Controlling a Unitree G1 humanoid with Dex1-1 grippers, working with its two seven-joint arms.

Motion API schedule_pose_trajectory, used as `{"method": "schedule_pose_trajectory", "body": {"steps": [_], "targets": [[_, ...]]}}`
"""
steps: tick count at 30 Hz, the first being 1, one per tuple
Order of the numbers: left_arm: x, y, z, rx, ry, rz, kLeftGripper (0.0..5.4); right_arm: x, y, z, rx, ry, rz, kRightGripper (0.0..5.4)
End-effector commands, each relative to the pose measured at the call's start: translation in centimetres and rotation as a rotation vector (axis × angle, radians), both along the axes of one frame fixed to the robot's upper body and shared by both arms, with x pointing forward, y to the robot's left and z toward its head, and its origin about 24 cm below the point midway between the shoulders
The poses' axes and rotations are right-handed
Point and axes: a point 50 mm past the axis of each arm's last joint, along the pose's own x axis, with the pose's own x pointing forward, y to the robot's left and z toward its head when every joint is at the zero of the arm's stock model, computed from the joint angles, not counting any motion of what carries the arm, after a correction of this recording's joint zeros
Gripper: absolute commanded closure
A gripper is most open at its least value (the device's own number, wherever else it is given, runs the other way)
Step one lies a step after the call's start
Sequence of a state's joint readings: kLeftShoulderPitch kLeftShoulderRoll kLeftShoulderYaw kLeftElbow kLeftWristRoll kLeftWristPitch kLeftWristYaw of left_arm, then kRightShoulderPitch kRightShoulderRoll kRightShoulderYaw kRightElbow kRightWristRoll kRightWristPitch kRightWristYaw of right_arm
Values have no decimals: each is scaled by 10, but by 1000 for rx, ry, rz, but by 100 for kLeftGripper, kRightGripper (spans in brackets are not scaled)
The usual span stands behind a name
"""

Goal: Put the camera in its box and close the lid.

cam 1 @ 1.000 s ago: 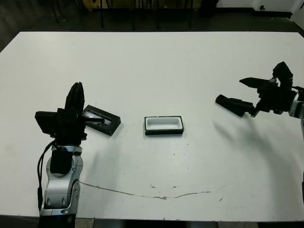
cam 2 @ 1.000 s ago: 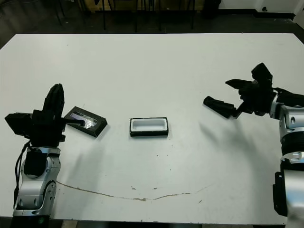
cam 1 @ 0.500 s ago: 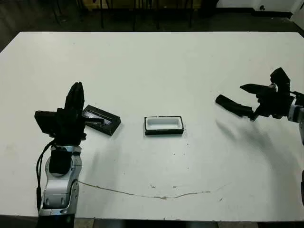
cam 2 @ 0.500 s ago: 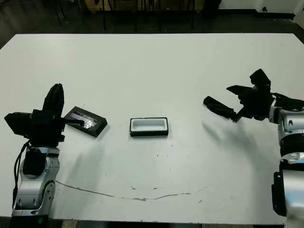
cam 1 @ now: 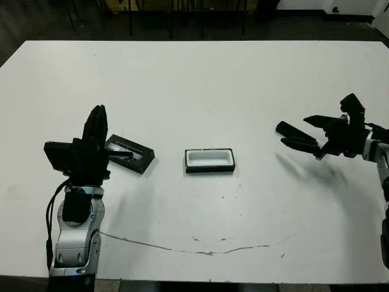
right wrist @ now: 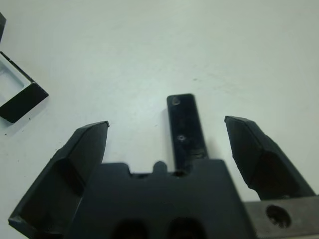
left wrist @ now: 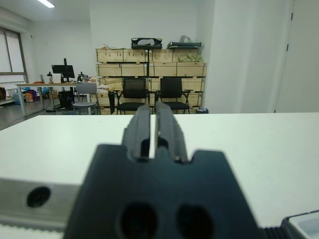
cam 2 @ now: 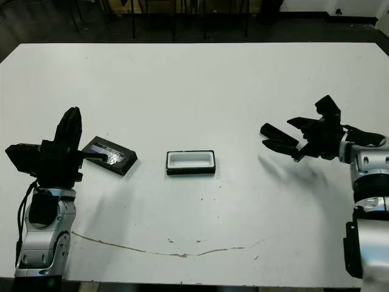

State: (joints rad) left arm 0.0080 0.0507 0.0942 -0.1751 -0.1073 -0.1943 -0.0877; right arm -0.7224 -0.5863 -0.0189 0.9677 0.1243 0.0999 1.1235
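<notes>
The camera [cam 1: 287, 128], a narrow black bar, lies on the table at the far right. My right gripper [cam 1: 293, 129] is open and points toward picture left. One finger stands on each side of the camera [right wrist: 185, 130], and neither touches it. The box [cam 1: 209, 160], black outside and white inside, sits open at the table's middle; its corner [right wrist: 17, 97] shows in the right wrist view. The glossy black lid [cam 1: 129, 154] lies flat to the left of the box. My left gripper [cam 1: 97, 113] points forward just left of the lid, shut and holding nothing [left wrist: 149, 108].
A thin crack line [cam 1: 182, 246] runs across the white table [cam 1: 200, 85] near its front edge. Bare table lies between the box and the camera. Chairs and wooden crates [left wrist: 149, 62] show far beyond the table.
My right gripper has dropped lower and drawn slightly to the left, and its open fingers now straddle the camera. The left arm, lid and box have not moved.
</notes>
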Motion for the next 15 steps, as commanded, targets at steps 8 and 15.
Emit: {"method": "schedule_pose_trajectory", "body": {"steps": [8,15], "targets": [[-2,6,-7,14,35,12,540,-8,-4,-16,-4,51,-44,1],[-3,6,-7,23,41,13,540,-10,-4,-17,-18,35,-39,1]]}}
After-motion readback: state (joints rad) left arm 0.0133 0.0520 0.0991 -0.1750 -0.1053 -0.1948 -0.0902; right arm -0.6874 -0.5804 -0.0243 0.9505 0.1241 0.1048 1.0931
